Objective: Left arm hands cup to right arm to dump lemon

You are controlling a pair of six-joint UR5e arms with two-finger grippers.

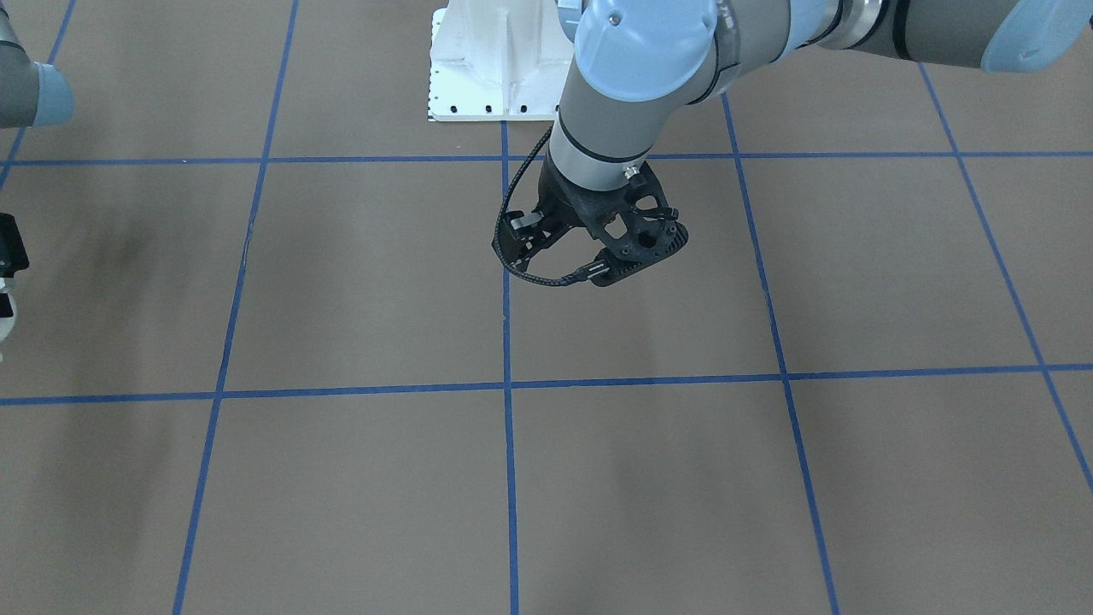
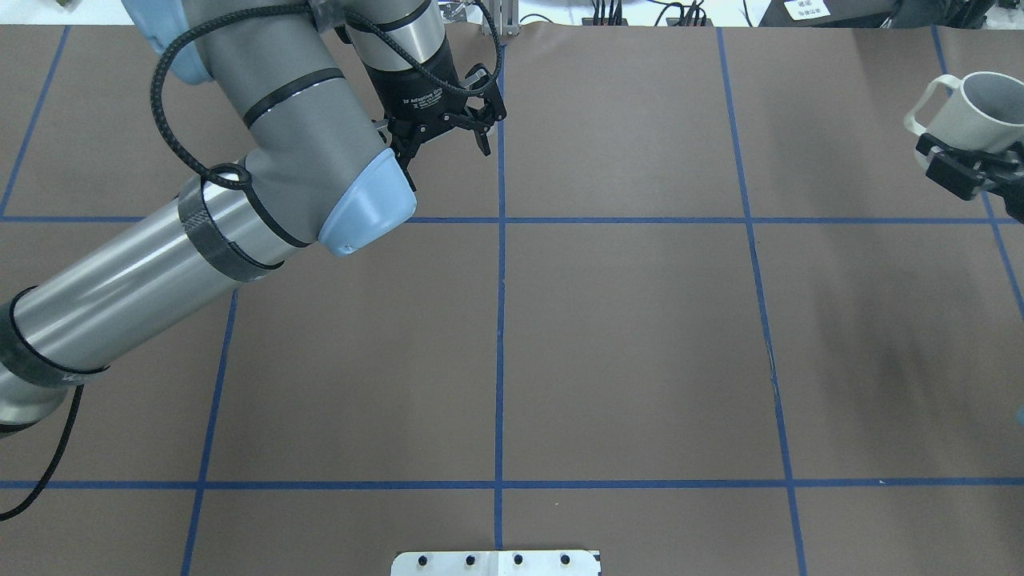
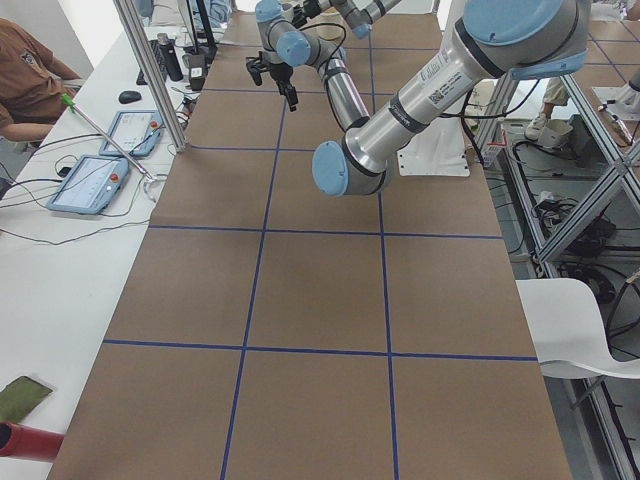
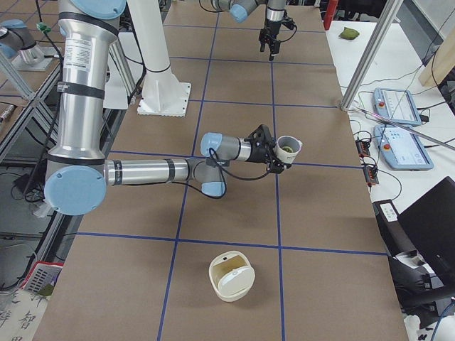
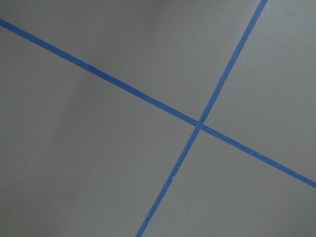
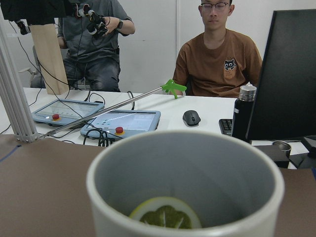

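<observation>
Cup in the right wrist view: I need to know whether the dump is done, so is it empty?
No, a lemon slice with a pale cut face lies inside the cup.

We find the left arm (image 2: 264, 136) reaching forward, wrist turned down, and the left gripper (image 2: 442, 144) hanging with its fingers spread and nothing between them. We note the right arm (image 4: 142, 172) stretched out low and level, the right gripper (image 4: 274, 153) clamped on the cup (image 4: 287, 149)
</observation>
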